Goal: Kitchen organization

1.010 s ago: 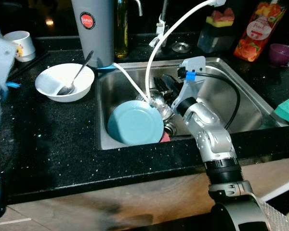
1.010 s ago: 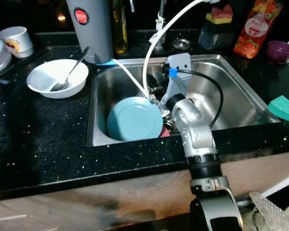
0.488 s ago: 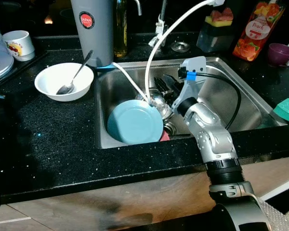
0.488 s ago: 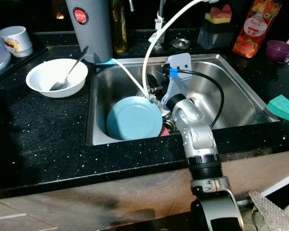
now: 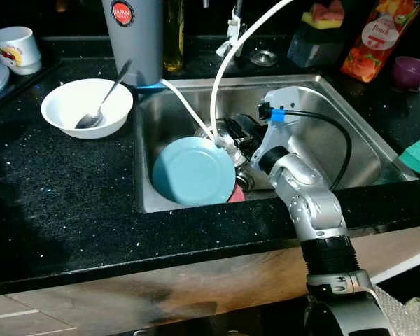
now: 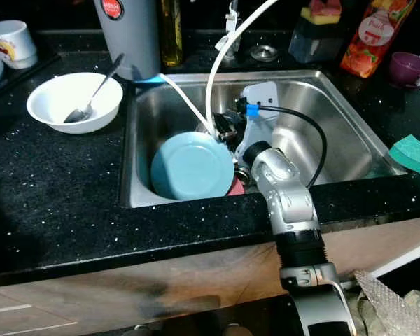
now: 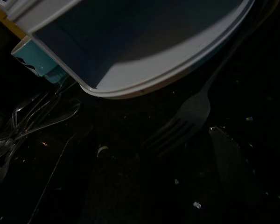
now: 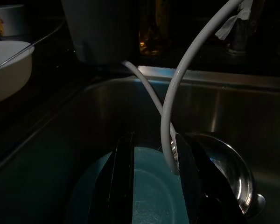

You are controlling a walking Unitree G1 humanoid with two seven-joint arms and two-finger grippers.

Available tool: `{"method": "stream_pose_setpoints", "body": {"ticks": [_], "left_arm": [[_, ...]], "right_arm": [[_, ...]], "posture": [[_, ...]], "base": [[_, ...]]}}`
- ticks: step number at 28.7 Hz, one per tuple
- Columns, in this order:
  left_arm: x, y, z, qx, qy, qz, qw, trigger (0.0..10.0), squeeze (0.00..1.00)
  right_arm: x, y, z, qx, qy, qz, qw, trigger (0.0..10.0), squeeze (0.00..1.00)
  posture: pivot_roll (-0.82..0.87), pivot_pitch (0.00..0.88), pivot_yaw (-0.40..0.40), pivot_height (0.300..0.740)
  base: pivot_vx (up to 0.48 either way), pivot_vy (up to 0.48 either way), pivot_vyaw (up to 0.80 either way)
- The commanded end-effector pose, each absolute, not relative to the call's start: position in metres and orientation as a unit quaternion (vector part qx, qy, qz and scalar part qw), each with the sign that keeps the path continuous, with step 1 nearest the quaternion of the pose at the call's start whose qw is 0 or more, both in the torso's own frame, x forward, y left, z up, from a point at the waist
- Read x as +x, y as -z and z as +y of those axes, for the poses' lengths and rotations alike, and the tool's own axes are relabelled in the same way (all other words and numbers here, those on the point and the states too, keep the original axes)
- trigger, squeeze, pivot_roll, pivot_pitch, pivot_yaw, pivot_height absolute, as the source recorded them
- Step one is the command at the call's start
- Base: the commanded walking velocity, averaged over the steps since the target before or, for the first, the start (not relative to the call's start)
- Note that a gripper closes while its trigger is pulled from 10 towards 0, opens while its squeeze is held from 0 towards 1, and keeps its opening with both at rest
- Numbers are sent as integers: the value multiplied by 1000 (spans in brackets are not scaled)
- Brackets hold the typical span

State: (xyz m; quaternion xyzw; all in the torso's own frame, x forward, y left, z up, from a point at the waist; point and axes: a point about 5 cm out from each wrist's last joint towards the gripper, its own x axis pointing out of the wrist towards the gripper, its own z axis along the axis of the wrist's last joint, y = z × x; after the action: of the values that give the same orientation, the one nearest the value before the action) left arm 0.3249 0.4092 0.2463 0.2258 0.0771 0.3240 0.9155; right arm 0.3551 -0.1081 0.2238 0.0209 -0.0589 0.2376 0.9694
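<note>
With our right claw parted over the blue plate leaning in the sink beside a steel bowl, we judge it slippery and breakable, best gripped by its upper rim.

Plate in sink, bowl left.

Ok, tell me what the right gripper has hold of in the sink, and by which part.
Nothing yet. The right gripper hangs open over the blue plate in the sink, its fingers spread apart, with the white hose between them.
</note>
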Motion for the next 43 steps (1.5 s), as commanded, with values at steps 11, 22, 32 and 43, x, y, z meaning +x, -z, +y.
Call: {"method": "stream_pose_setpoints", "body": {"ticks": [11,22,32,43], "left_arm": [[319,-245,418,160,-313,89,932,10000,0],[316,-252,423,71,-317,88,942,10000,0],[311,-241,426,15,-320,122,939,10000,0],[311,-237,424,-8,-309,136,941,0,0]], "right_arm": [[354,-228,-107,13,-246,-55,968,10000,0],[353,-230,-106,8,-252,-53,966,10000,0],[354,-230,-107,6,-250,-52,967,10000,0],[356,-231,-107,5,-250,-53,967,10000,0]], "posture": [[-29,193,-94,740],[-33,202,-99,740],[-36,202,-97,740],[-34,193,-98,740]], "base": [[0,0,0],[0,0,0],[0,0,0],[0,0,0]]}}
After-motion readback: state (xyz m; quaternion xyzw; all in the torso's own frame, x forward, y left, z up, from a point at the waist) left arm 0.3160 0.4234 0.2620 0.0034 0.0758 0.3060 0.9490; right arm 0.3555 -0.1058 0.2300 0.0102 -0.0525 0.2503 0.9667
